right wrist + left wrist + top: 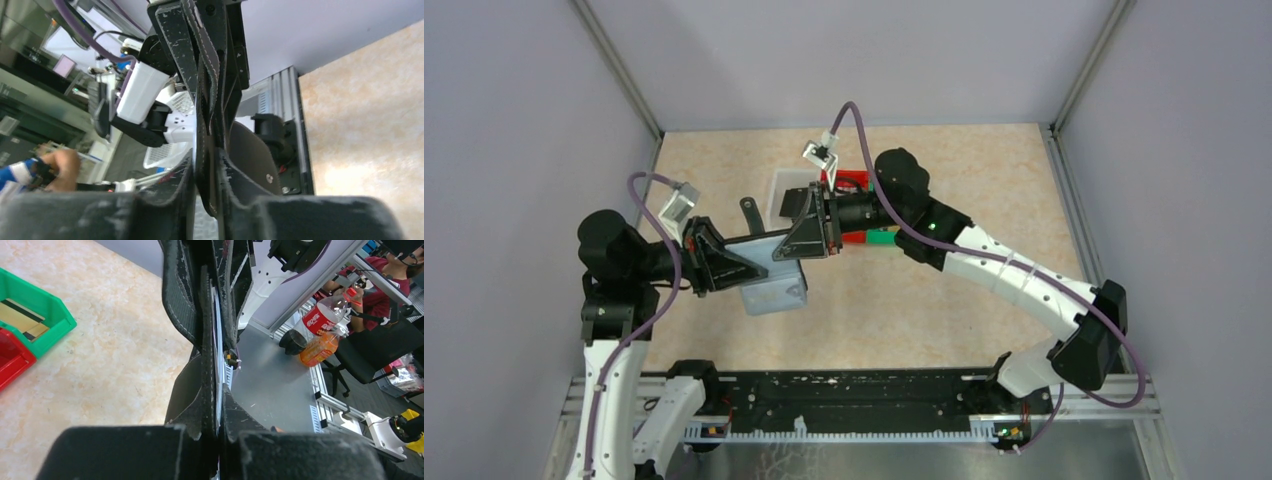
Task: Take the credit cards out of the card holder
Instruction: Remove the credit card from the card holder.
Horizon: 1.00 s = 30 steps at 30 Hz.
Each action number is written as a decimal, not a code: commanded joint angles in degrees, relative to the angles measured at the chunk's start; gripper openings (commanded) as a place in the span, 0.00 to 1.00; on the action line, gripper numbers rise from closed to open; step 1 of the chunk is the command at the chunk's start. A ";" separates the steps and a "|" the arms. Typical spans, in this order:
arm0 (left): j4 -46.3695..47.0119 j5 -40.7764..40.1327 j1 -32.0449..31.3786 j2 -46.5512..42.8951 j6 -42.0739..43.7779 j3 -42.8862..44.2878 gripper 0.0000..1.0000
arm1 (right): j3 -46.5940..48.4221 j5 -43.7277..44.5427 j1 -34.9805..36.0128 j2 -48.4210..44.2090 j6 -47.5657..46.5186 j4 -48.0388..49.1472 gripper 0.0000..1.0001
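Top external: card holder (769, 243) off the bench (944, 300), held open over the left half, about midway between near and far edges. Pale blue-grey interior sleeves in view. Strap tab (748, 212) sticking out toward the far edge. Left fingers (724, 265) closed on its left end, right fingers (809, 232) closed on its right end; tips of both stand out against the pale sleeves. Silvery grey sleeve of the holder in view, its upper edge covered. Hanging from the holder. White bin (786, 188), red bin (856, 183) and green bin (879, 238) toward the far middle, largely masked by the right arm.

Left wrist: left fingers pressed together on black leather, thin pale strip (216, 340) clamped between the leaves, too narrow to identify. Gold card (17, 320) flat in the green bin, cut off at the frame's left side. Red bin touching the green one, only a corner showing.

Right wrist: right fingers tight on stitched black leather, no gap visible; holder's far end blocked.
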 commanded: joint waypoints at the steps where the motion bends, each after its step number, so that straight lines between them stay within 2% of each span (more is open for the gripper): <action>1: 9.97 -0.20 -0.27 -0.06 -8.11 0.05 0.00 | 1.67 1.39 -0.59 -2.20 -0.29 6.27 0.32; 3: 13.33 -0.60 -0.24 0.56 -12.34 0.49 0.00 | -1.86 2.10 -1.27 -4.29 -0.39 7.95 0.47; 8: 23.15 -1.75 -0.22 1.83 -23.79 1.36 0.00 | -16.27 5.86 -3.20 -12.10 1.22 16.96 0.65; 12: 26.17 -2.99 -0.22 2.15 -28.69 1.68 0.00 | -25.48 9.09 -3.25 -16.90 2.67 24.83 0.74; 17: 27.81 -3.56 -0.23 2.59 -32.15 1.82 0.00 | -28.65 10.67 -2.99 -18.28 2.39 27.51 0.84; 23: 28.87 -3.85 -0.23 2.95 -34.57 2.13 0.00 | -28.17 15.26 -1.18 -18.18 -3.39 23.58 0.85; 30: 29.04 -3.63 -0.26 3.12 -35.09 2.22 0.00 | -27.94 16.87 -0.30 -17.68 -4.14 23.79 0.83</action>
